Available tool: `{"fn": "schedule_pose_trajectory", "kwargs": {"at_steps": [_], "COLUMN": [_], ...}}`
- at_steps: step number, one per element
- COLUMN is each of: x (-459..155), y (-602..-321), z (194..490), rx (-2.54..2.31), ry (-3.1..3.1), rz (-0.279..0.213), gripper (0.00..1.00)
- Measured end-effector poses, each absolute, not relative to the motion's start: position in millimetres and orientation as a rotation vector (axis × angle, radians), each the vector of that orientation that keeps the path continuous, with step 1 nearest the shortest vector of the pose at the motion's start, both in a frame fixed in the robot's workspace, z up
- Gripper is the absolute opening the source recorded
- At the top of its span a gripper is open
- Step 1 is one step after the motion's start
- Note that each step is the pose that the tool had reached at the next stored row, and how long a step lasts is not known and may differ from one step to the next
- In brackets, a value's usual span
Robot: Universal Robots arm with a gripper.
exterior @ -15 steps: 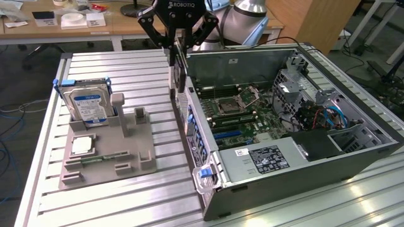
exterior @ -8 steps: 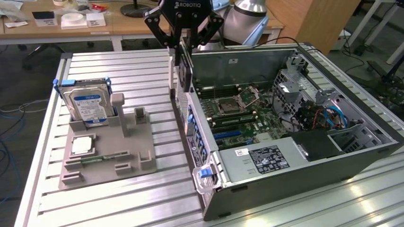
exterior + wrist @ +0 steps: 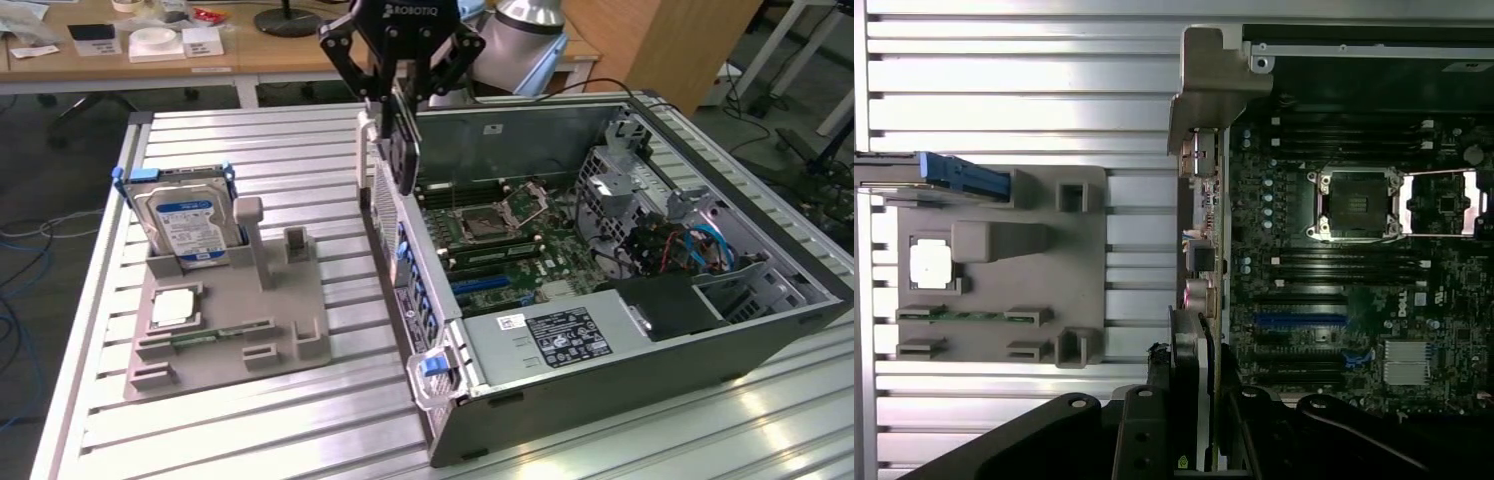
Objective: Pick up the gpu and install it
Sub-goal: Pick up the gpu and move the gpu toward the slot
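At nine o'clock in the exterior view, a grey fixture (image 3: 287, 330) sits on the slatted aluminium table (image 3: 267, 140). Its slots appear meant to present each part for a clean grab. The hard drive (image 3: 187, 215) stands on edge at the far end, while a CPU (image 3: 174, 308) lies flat and a memory stick (image 3: 200, 336) stands on edge nearer the camera.

At twelve o'clock the Robotiq gripper (image 3: 400, 100) hangs above the rear wall of the open PC case (image 3: 601, 405). The gpu (image 3: 400, 160) hangs from it on edge, thin side toward the camera. I judge this lets the card go down into the case without fouling the wall. The claw is nearly closed, its fingers pinching the card's two faces.

In the wrist view the gpu (image 3: 1192, 350) runs edge-on out of the gripper (image 3: 1194, 440), just beside the case's rear port panel. From the card, the motherboard (image 3: 1354, 250) and its blue expansion slot (image 3: 1299, 320) lie toward three o'clock.
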State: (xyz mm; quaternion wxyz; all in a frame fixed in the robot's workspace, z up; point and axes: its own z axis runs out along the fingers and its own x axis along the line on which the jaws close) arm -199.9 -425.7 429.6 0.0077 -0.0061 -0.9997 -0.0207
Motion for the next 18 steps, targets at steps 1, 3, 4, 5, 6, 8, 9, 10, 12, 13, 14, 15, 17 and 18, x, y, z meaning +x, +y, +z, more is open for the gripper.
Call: {"fn": "schedule_pose_trajectory", "kwargs": {"at_steps": [1,3,4,5,6,8,9,10,12,13,14,15,17,18], "x": [-199,-196,-195,-193,-192,-190,-188,-187,-185,-183,-181,-179,-175,-173], "y": [-426,-426,-426,-426,-426,-426,-426,-426,-426,-426,-426,-426,-426,-426], "z": [430,430,430,430,430,430,430,430,430,430,430,430,429,429], "rx": [-0.019,-0.019,-0.019,-0.019,-0.019,-0.019,-0.019,-0.019,-0.019,-0.018,-0.016,-0.012,-0.001,0.004], "ry": [-3.126,-3.126,-3.126,-3.126,-3.126,-3.126,-3.126,-3.126,-3.126,-3.126,-3.126,-3.125,-3.125,-3.125], "rz": [-0.065,-0.065,-0.065,-0.065,-0.065,-0.065,-0.065,-0.065,-0.065,-0.065,-0.065,-0.065,-0.065,-0.064], "gripper": [0.27,0.27,0.27,0.27,0.27,0.27,0.27,0.27,0.27,0.27,0.27,0.27,0.27,0.27]}}
